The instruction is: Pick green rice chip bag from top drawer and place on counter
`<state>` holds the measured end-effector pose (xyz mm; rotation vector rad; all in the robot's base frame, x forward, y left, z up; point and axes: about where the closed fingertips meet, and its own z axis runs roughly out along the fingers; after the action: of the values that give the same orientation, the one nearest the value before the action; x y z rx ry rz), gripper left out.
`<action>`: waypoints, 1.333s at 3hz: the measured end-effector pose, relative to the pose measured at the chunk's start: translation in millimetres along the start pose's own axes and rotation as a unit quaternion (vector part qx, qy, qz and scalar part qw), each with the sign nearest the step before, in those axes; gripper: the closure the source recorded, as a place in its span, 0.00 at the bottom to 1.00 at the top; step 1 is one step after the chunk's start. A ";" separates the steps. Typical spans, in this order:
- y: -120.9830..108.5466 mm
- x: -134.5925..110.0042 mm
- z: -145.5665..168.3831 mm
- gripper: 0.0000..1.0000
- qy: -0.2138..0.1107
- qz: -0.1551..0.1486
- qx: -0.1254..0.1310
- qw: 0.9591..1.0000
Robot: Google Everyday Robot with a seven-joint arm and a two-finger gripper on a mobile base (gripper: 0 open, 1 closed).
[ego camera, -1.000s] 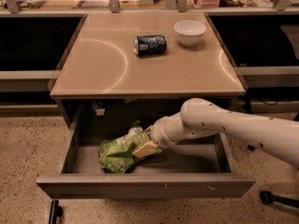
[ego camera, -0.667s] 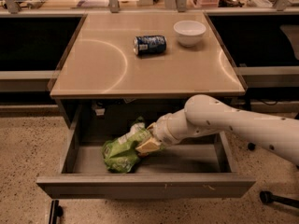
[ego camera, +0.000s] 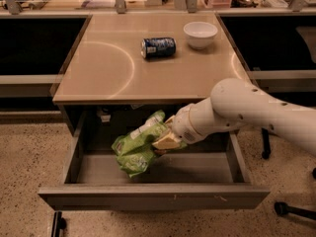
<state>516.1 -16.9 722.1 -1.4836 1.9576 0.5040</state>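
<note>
The bag [ego camera: 138,149] is lime green with whitish patches and darker green print. The tool [ego camera: 165,142], clamped on it over the grey drawer [ego camera: 153,196], looks cream-tan; its arm [ego camera: 247,112] is white with small dark dots. The counter [ego camera: 98,68] is glossy beige with pale curved arcs. The can [ego camera: 158,47] is blue, perhaps with white lettering. The bowl [ego camera: 200,34] is white and the floor [ego camera: 29,152] speckled tan.

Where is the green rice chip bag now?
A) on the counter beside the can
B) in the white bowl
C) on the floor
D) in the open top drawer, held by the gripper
D: the gripper grips the green rice chip bag inside the open top drawer.
</note>
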 end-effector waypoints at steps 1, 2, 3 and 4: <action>-1.7 -21.9 -36.4 1.00 0.018 -0.021 0.023 0.999; -8.3 -52.4 -65.1 1.00 0.028 -0.063 0.042 0.997; -18.1 -85.9 -89.6 1.00 0.046 -0.105 0.066 0.991; -31.8 -110.7 -108.4 1.00 0.055 -0.132 0.081 0.986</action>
<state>538.7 -15.9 878.6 -1.6621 1.7974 0.1468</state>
